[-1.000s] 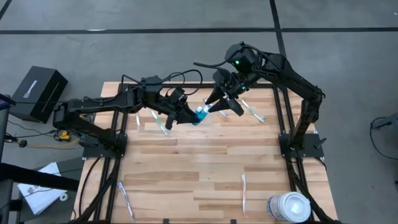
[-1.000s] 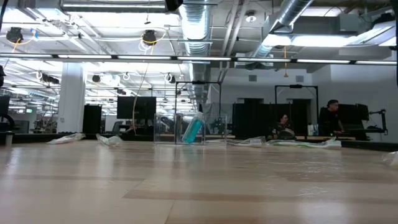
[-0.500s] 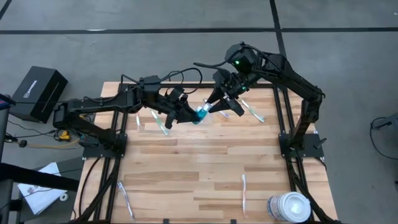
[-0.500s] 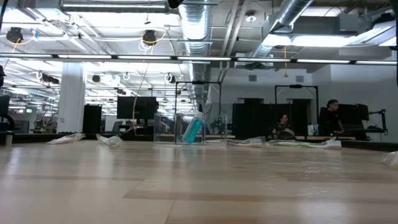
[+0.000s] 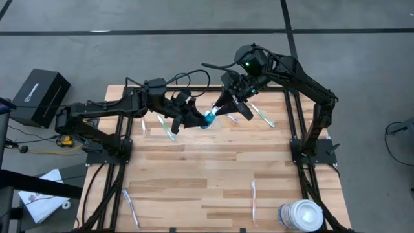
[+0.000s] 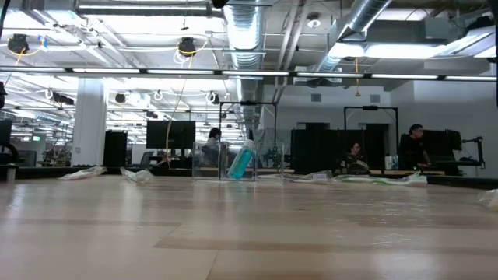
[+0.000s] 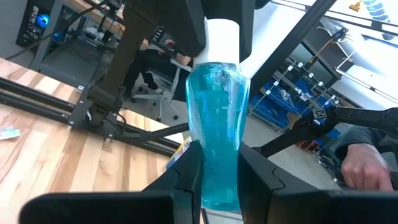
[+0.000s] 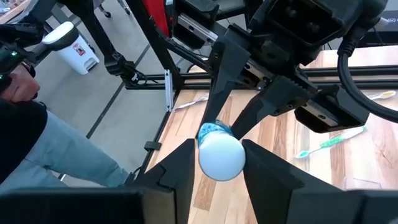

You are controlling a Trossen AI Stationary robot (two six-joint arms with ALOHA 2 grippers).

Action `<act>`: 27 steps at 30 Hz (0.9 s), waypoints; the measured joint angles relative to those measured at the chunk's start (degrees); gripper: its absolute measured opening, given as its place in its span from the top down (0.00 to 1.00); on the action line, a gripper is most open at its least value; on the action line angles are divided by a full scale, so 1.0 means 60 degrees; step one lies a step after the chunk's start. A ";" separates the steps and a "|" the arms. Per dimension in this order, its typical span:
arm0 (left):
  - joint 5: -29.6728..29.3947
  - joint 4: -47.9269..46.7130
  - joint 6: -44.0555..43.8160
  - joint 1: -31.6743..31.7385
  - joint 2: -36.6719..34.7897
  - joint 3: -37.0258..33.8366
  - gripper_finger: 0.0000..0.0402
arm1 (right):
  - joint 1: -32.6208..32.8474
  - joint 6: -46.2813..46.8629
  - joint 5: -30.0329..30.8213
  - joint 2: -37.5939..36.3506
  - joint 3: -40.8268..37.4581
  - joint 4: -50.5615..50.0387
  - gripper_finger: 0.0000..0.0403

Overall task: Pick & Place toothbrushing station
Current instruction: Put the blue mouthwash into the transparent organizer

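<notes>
A blue-teal bottle with a white cap (image 8: 221, 155) is held in the air between both grippers over the table's far middle. My left gripper (image 5: 198, 120) is shut on its body. My right gripper (image 5: 217, 112) is shut around its cap. Pale toothbrushes lie flat on the table at the far left (image 5: 165, 127), the far right (image 5: 262, 116) and near the front edge (image 5: 253, 198). In the low view a clear container (image 6: 237, 162) stands on the table with a teal bottle (image 6: 241, 162) leaning inside it. My left gripper pinches the bottle's blue body (image 7: 219, 155) between its two fingers, coming level from the table's left. The bottle points away along the fingers, cap end outward, lifted clear of the table. My right gripper has the white cap (image 8: 221, 155) between its two fingers (image 8: 180, 168), coming from the table's far right and slanting down. The cap fills the gap between them.
A large white round tub (image 5: 301, 215) stands at the front right corner. Another toothbrush (image 5: 129, 206) lies at the front left. A black box (image 5: 39, 97) sits off the table's left. People sit in the room beyond (image 6: 412, 148).
My right gripper has closed in around the bottle's cap. The bottle and my left gripper have stayed almost in place.
</notes>
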 joint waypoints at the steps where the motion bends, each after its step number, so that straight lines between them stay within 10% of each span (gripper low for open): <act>1: -0.0002 0.0022 0.0002 0.0000 0.0000 0.0000 0.86 | 0.0000 0.0000 0.0000 0.0000 0.0000 -0.0002 0.71; 27: -0.0651 0.0324 0.1124 0.0193 -0.0159 0.0000 0.60 | -0.0289 -0.0608 0.0017 -0.0025 0.0004 -0.0047 0.80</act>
